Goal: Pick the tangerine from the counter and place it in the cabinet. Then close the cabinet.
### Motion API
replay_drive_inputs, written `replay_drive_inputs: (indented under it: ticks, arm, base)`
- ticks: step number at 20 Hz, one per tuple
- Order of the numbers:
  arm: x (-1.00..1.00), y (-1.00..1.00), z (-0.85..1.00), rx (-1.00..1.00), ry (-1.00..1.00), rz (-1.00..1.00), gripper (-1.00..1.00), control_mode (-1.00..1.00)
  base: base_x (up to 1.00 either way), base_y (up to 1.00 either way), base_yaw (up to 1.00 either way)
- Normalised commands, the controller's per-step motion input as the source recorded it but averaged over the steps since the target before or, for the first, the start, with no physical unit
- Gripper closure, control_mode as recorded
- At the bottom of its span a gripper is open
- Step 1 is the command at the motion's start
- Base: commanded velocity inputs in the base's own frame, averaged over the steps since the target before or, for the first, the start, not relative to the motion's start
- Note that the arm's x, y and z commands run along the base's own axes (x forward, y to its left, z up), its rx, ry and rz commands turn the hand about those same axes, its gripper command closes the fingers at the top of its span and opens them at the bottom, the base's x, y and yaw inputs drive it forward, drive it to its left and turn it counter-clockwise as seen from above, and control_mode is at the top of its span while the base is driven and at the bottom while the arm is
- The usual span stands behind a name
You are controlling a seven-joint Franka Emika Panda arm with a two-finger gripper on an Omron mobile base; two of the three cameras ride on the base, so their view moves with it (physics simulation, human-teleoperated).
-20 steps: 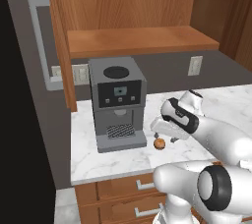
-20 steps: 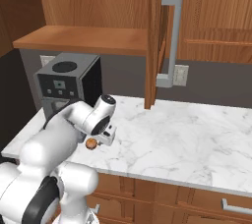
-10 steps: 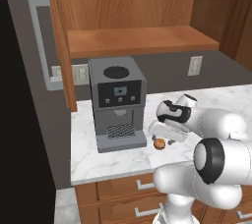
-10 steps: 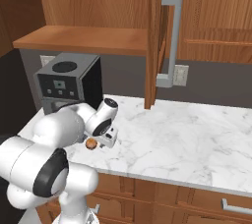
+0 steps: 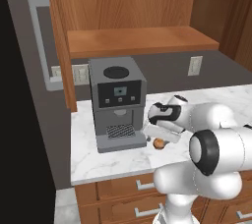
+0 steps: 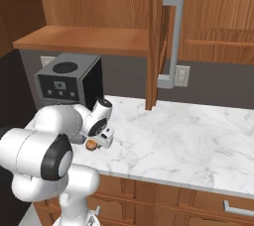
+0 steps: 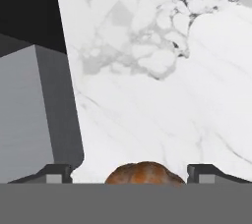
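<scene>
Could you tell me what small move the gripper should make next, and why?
Probably close the fingers. In the hand view the tangerine sits on the counter between the two open fingertips, and the gripper is already low beside the coffee machine.

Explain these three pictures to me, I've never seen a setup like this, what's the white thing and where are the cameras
The white thing is a robot arm in a simulated kitchen. Two pictures come from cameras behind it, left and right; the third looks along its hand. The gripper is lowered over a tangerine on the marble counter, beside a grey coffee machine. In the hand view the fruit sits between the two open fingertips, not yet squeezed. Above, the wooden cabinet stands open, its door swung out with a grey bar handle.
</scene>
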Motion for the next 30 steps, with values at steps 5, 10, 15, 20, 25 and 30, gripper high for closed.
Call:
replay_drive_inputs:
  ticks: [5,10,15,20,25,30]
  arm:
    - [-0.11,0.38,-0.39,-0.07,0.01,-0.10,1.00,-1.00]
    - [-0.46,-0.07,-0.25,0.00,0.00,-0.09,1.00,-1.00]
    - [-0.75,-0.66,0.25,0.11,-0.15,-0.05,1.00,-1.00]
    - [-0.55,-0.66,0.97,0.12,-0.23,0.00,1.00,-1.00]
    - [-0.29,-0.25,1.00,0.00,-0.07,0.00,1.00,-1.00]
    - [0.00,0.06,1.00,-0.16,-0.05,-0.01,1.00,-1.00]
  base:
    - [0.00,0.00,0.00]
    - [0.00,0.00,0.00]
    - [0.00,0.00,0.00]
    - [0.00,0.00,0.00]
    - [0.00,0.00,0.00]
    - [0.00,0.00,0.00]
